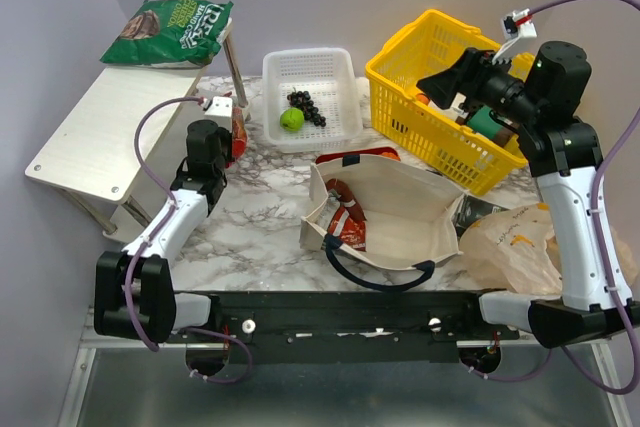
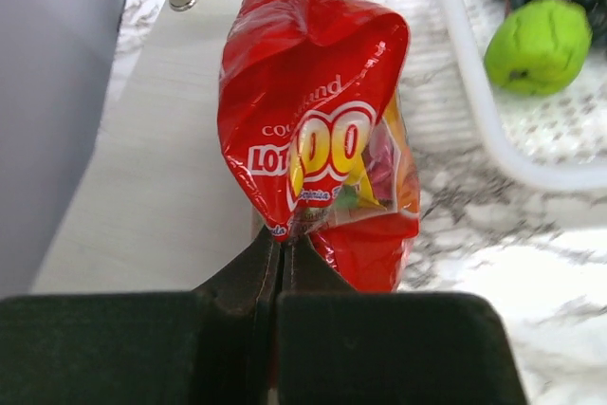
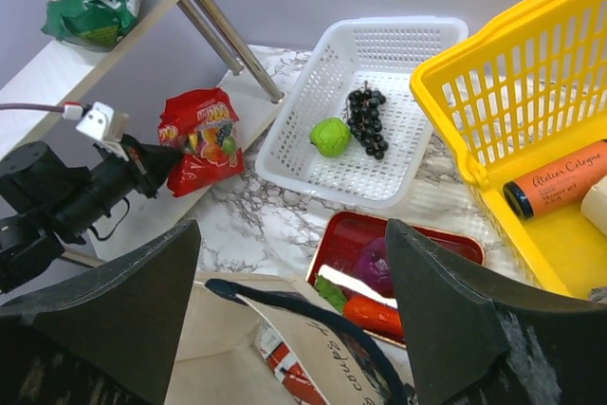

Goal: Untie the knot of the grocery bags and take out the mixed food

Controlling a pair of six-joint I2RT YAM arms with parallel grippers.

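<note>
- Left claw [image 2: 282, 246], clamped on a red snack packet [image 2: 318, 139], holds it by the left edge of the table [image 1: 250, 227]: the unpacking step.
- Right claw [image 3: 294, 263] gapes empty toward the far-right corner.
- Next, likely: lower packet, release.

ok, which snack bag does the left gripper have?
The red snack bag, pinched at its edge in the left gripper. The green snack bag lies on the shelf, and another red packet sits inside the tote.
</note>
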